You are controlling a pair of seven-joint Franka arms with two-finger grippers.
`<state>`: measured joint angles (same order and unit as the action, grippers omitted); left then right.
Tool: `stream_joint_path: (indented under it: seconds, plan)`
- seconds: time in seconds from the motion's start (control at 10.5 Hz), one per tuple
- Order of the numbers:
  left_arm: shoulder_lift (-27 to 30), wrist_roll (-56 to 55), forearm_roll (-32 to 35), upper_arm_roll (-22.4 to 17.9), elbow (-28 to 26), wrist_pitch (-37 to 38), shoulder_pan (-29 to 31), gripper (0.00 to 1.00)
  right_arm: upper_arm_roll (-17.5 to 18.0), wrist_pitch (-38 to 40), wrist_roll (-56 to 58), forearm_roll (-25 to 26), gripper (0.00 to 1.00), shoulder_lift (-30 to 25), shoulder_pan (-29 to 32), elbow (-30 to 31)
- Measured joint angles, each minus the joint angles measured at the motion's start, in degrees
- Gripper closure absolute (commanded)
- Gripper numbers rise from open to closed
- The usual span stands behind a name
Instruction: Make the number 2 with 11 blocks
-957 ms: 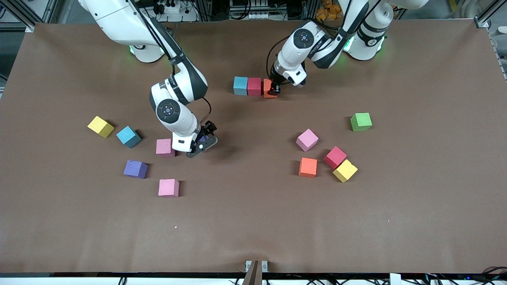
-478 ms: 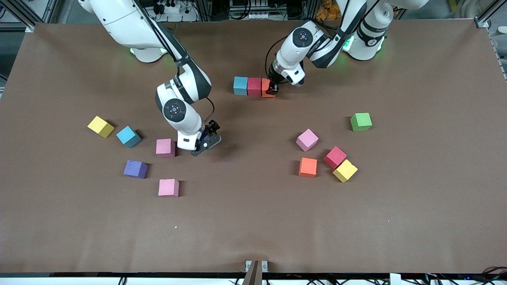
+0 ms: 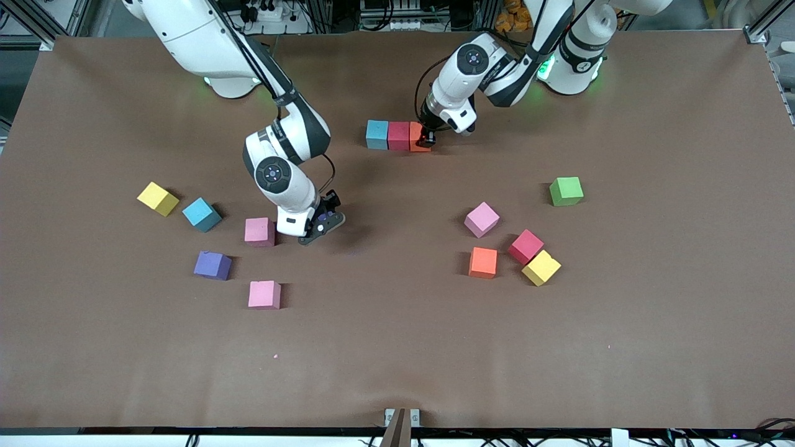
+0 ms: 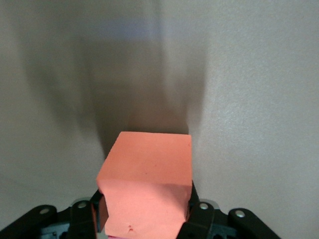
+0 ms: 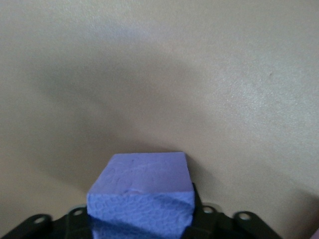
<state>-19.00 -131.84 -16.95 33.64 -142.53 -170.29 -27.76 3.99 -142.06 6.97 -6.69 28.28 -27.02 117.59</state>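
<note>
My left gripper is shut on an orange block and holds it against a red block. That red block stands beside a blue block, so the three form a row. In the left wrist view the orange block fills the jaws of the left gripper. My right gripper is closing on a purple block, low over the table beside a pink block. In the front view that purple block is almost hidden by the fingers.
Toward the right arm's end lie a yellow block, a blue block, a purple block and a pink block. Toward the left arm's end lie pink, orange, red and yellow blocks and a green cube.
My left gripper has slid the orange block closer to the red block in the row. My right arm has come down to the purple block and its gripper has begun to close on it.
</note>
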Motion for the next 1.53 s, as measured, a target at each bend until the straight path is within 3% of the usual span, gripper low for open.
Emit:
stream_joint_path:
  seconds: [0.1,0.19,0.29,0.96,1.34,1.53]
  plan:
    - [-0.3,0.0,0.0,0.0,0.1,0.0,0.0,0.75,0.1,0.3,-1.5,0.0,0.65,-0.1,-0.1,-0.3]
    - [-0.6,0.0,0.0,0.0,0.2,-0.1,-0.1,0.2,0.2,0.8,-3.7,0.0,0.65,-0.2,-0.7,-0.7]
    - [-0.8,0.1,0.0,0.0,0.4,-0.1,-0.1,0.0,0.3,1.0,-6.3,0.0,0.65,-0.3,-1.8,-1.2]
    - [0.4,2.7,0.0,0.0,2.2,-0.1,0.0,0.0,0.5,1.1,-24.6,0.0,0.63,-0.4,-8.8,-4.1]
    - [6.2,8.0,0.0,-0.7,4.5,9.0,3.1,0.0,0.6,1.2,-33.4,0.0,0.63,-0.3,-11.2,-4.9]
    - [7.1,15.8,0.0,-4.5,9.1,15.9,5.3,0.0,0.6,1.4,-38.6,0.0,0.64,0.2,-13.1,-6.0]
